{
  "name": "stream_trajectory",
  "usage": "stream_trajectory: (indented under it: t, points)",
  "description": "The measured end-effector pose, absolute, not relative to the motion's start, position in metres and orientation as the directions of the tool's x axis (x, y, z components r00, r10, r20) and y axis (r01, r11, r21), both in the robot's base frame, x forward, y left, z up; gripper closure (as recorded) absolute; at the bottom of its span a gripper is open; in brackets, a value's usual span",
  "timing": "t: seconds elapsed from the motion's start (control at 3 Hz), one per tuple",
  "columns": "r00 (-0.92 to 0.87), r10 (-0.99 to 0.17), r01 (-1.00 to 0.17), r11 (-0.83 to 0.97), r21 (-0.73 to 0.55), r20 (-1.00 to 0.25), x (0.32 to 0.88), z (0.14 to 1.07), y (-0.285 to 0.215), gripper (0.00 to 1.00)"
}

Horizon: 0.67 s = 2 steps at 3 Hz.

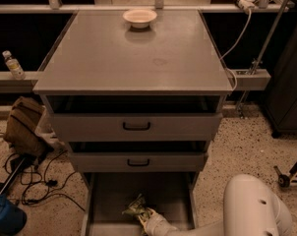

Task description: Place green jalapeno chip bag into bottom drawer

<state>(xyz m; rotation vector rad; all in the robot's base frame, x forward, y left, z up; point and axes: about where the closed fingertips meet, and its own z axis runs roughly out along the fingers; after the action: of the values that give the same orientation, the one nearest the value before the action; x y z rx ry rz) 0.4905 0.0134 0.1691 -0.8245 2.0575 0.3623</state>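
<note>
Speckled flooring surrounds a grey metal cabinet (133, 63). Low in its wide, shallow grey bottom drawer (175, 195), the robot's pale gripper (144, 218) touches the small crinkled green jalapeno chip bag (134, 207) lying on the tray; it is clamped on the bag. A round white bowl (139, 17) sits on the cabinet top.

- The green jalapeno chip bag (136, 207) is a small, crinkled foil bag in mottled green with pale patches. It sits low inside the drawer at the bottom centre of the frame.
- The bottom drawer (111, 195) is a wide, shallow grey tray with thin side walls, pulled open.
- The hand (147, 219) reaches in from the lower right and is right at the bag.
</note>
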Motion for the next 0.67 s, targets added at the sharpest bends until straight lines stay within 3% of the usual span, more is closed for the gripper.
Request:
stream_trajectory:
  t: [0.67]
  points:
    - [-0.406, -0.421, -0.672, 0.739, -0.046, -0.811, 0.4905, 0.1691, 0.0134, 0.58]
